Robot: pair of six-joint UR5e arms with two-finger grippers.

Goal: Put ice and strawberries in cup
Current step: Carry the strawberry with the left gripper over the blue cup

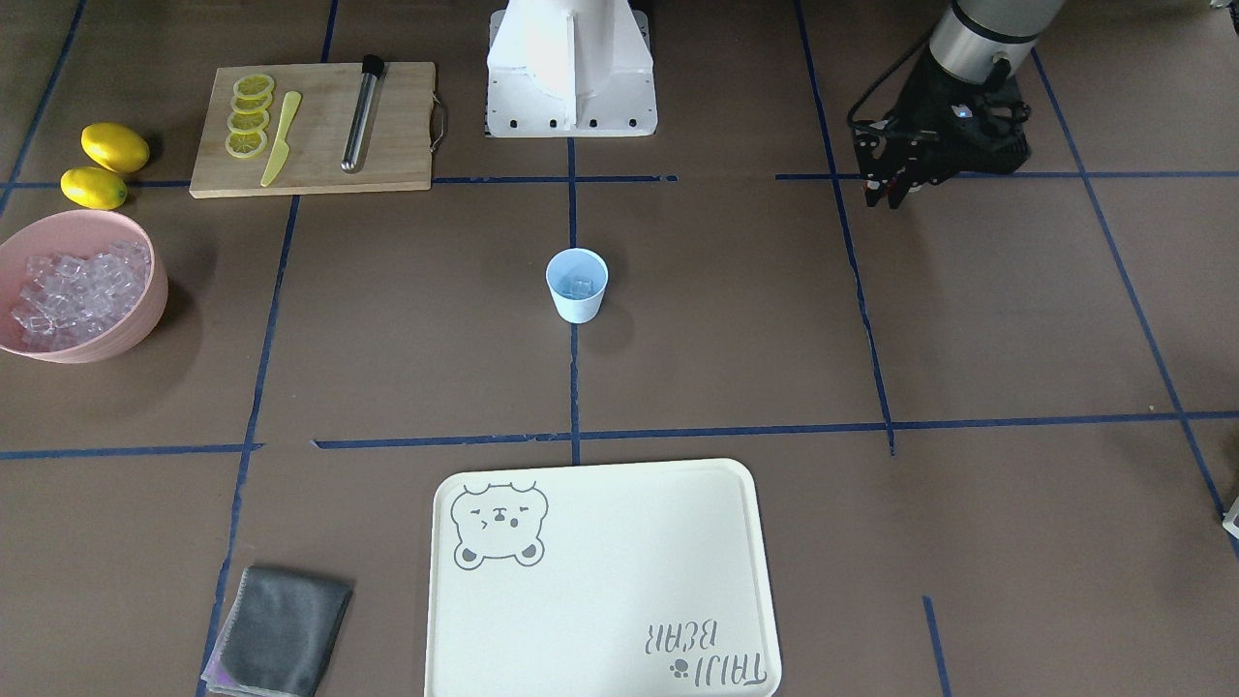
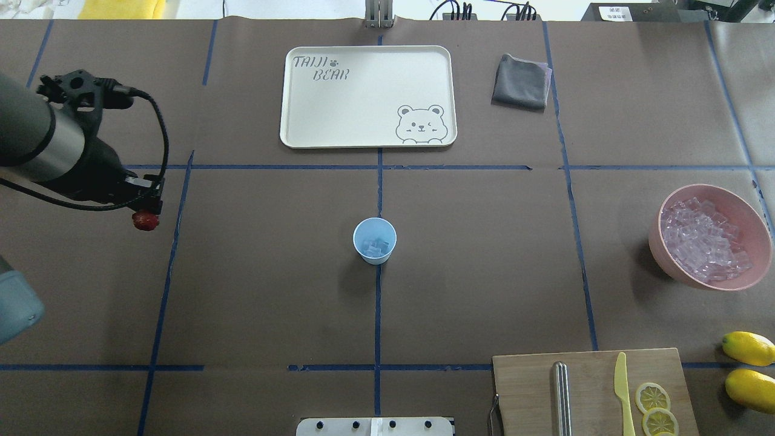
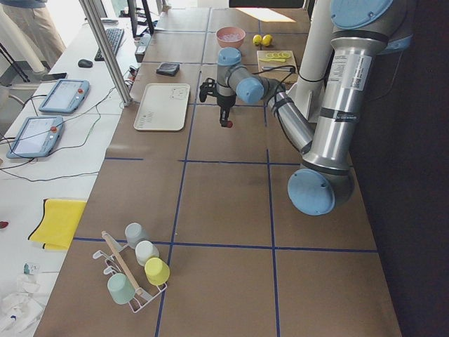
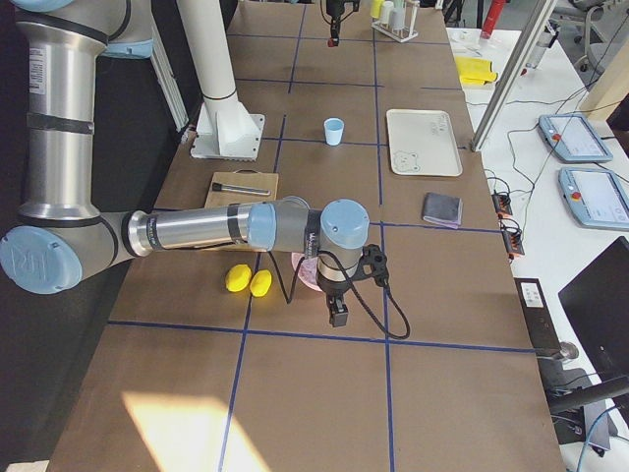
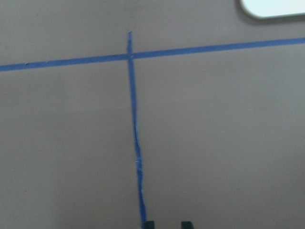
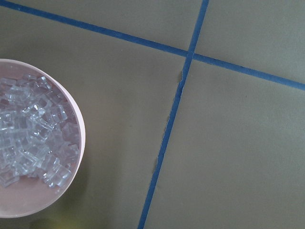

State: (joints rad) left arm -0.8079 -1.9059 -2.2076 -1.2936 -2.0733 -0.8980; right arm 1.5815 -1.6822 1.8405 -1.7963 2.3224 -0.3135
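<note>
At left gripper [image 2: 147, 209]: clamped on strawberry [image 2: 145, 221];
Cup [image 2: 375, 259]: centre your drop over its rim;
Right gripper [image 4: 337, 315]: can't tell

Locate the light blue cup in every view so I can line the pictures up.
Front-facing: cup at centre, above the bear tray.
Overhead: centre, below the bear tray.
Exterior left: cannot make it out.
Exterior right: upper middle, left of the bear tray.
Left wrist: not in it.
Right wrist: not in it.
Landmark: the bear tray, seen in all four exterior views.
</note>
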